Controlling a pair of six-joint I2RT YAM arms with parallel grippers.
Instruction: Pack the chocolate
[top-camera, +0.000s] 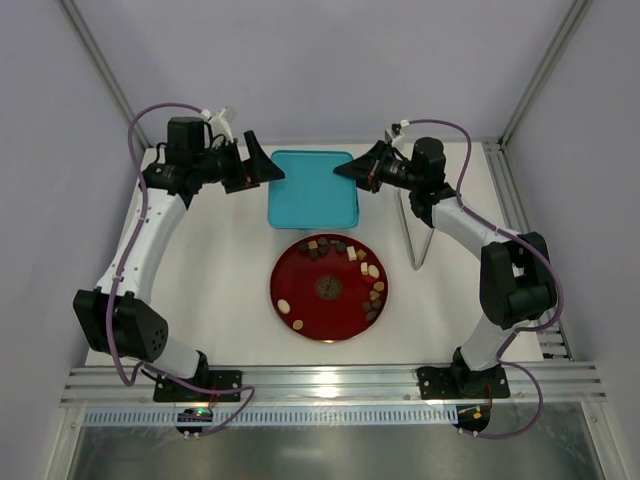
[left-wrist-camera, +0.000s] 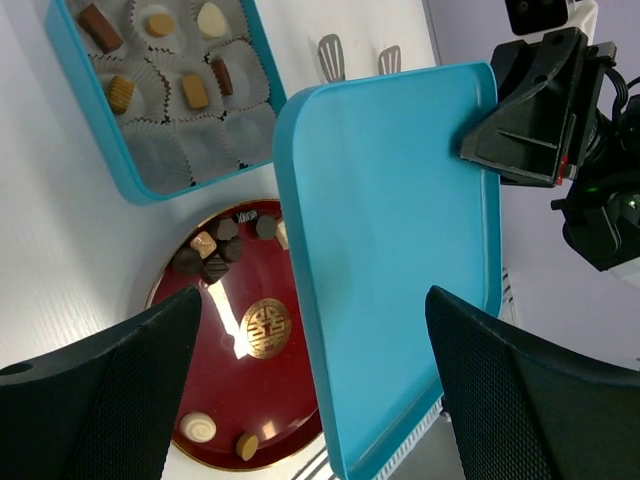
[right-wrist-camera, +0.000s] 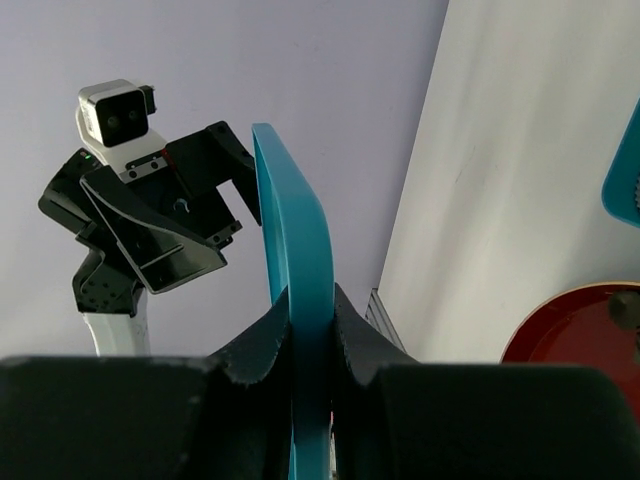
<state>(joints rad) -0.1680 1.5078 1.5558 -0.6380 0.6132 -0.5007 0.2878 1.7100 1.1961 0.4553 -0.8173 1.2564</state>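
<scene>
White links, black joints, purple cable (top-camera: 135, 125) on each.
Left arm (top-camera: 140, 235), left of red plate (top-camera: 300, 275); right arm (top-camera: 465, 225), right of it, bulky black elbow.

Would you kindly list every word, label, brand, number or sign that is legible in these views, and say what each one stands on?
Words, brands, numbers: none can be read in any view.
Gold round emblem at the middle of the red plate: an ornamental sign like a stylised character, too small and blurred to read.
</scene>
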